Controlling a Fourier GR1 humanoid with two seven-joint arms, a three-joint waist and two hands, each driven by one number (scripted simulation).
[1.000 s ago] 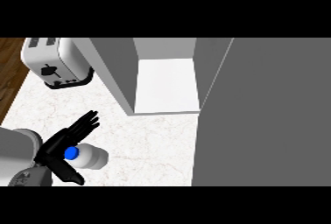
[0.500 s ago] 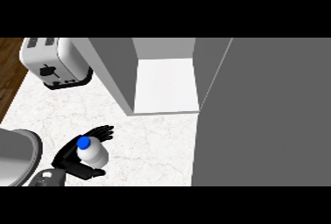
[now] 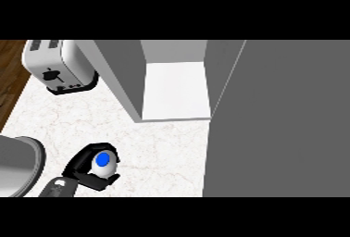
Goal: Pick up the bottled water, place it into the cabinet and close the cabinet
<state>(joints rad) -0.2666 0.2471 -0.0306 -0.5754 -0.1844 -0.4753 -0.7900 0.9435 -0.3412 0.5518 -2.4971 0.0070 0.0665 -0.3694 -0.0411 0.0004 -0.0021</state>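
The bottled water (image 3: 103, 163), white with a blue cap, stands on the marble counter (image 3: 157, 143) at the lower left. My left hand (image 3: 83, 167) is shut on it, with black fingers curled round its sides; only the cap and a bit of the body show. The cabinet (image 3: 175, 88) is up and to the right of it, showing its white inside floor. The cabinet's grey door (image 3: 280, 120) stands open and fills the view's right side. My right hand is out of view.
A silver toaster (image 3: 58, 65) sits at the counter's back left, next to the cabinet's left wall (image 3: 116, 74). A round grey object (image 3: 17, 162) fills the lower left corner, with my left forearm just right of it. Dark wood floor (image 3: 10, 69) lies beyond the counter's left edge.
The left hand's fingers, spread out beside the bottle a second ago, have wrapped round it. The bottle has shifted slightly to the right.
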